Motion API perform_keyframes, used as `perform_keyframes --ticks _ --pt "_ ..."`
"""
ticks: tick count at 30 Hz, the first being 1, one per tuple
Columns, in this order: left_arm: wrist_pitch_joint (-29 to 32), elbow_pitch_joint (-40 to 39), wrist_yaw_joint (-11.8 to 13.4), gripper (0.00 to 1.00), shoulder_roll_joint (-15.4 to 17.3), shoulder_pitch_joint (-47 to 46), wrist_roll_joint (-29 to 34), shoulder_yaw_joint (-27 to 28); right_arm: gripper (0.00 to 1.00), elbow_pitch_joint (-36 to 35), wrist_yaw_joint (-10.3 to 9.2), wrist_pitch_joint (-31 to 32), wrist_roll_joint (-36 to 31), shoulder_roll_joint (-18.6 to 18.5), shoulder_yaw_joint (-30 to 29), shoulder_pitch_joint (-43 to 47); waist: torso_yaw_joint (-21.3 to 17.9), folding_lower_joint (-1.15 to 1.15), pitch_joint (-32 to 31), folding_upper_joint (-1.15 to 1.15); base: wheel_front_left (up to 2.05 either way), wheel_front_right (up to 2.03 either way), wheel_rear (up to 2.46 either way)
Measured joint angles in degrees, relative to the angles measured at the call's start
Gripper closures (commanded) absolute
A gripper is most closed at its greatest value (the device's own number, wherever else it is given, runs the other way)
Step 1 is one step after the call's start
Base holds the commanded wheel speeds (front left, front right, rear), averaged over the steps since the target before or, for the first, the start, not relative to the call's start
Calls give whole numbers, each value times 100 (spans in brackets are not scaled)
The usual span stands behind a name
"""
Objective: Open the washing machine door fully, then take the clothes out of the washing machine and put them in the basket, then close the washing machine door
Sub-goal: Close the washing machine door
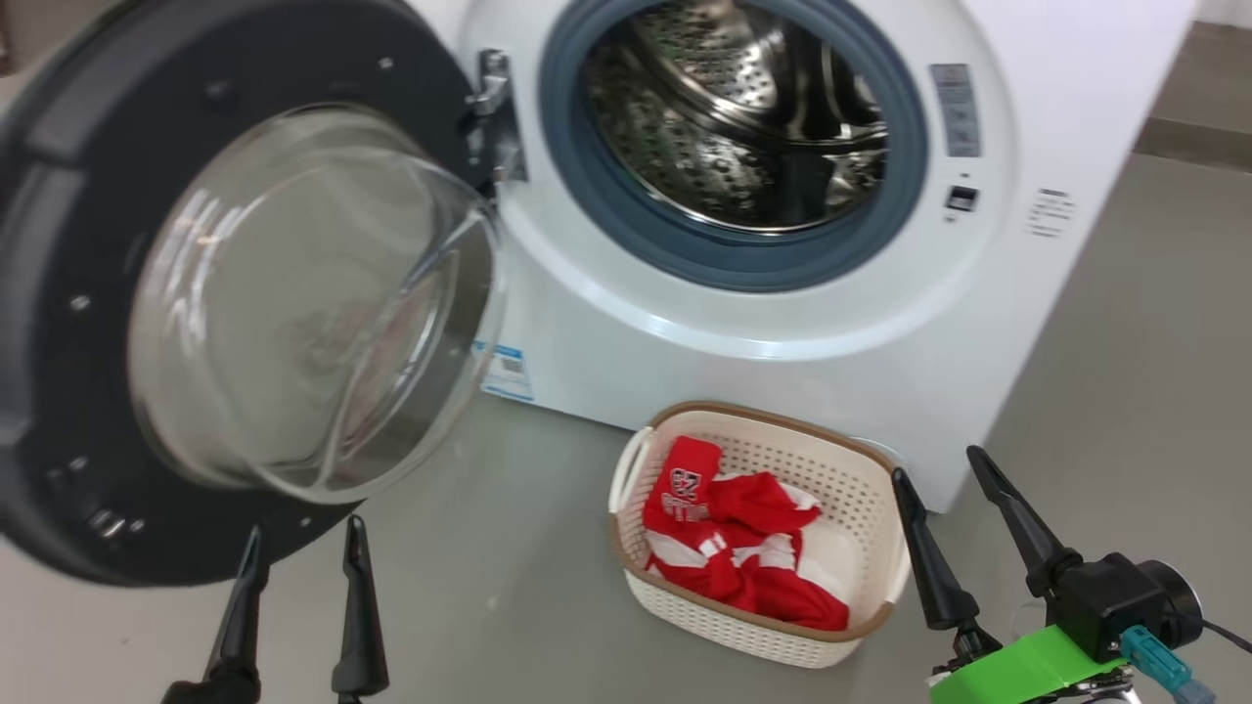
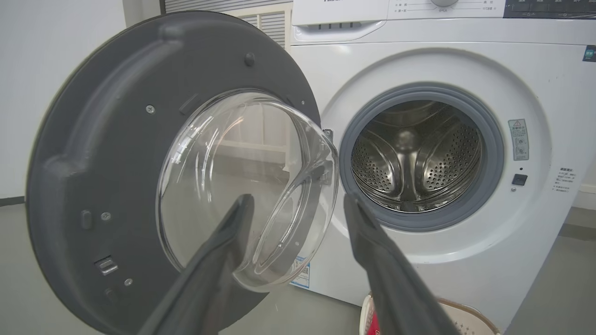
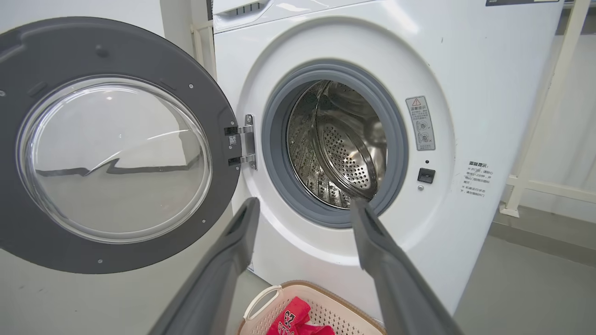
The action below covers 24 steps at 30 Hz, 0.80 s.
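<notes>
Head view: red clothes (image 1: 734, 548) lie in basket (image 1: 743, 636) before washing machine (image 1: 743, 372), washing machine door (image 1: 59, 293) standing wide; left tool (image 1: 305, 528) and right tool (image 1: 936, 463) both spread, empty. Right wrist view reads 23 on the clothes.

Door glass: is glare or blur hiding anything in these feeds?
Head view: the door glass carries pale streaks and a reddish reflection, and its edges are soft; the drum glints but is readable. Left wrist view: the glass is see-through, and the near fingers are blurred. Right wrist view: the glass mirrors a dark jagged line, and the drum is sharp and well lit.
</notes>
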Motion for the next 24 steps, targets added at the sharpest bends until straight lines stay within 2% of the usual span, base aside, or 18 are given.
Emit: perform_keyframes --ticks 6,12,24 --pt "83 -33 67 0 47 35 110 -47 0 8 0 0 1 -1 98 -2 430 0 -6 0 0 0 0" --pt "108 -66 246 0 47 110 114 22 0 78 4 0 1 -1 363 -118 791 0 26 0 0 0 0" --pt "48 -243 525 0 42 336 37 148 0 300 5 0 -4 -25 684 -506 974 0 292 0 0 0 0"
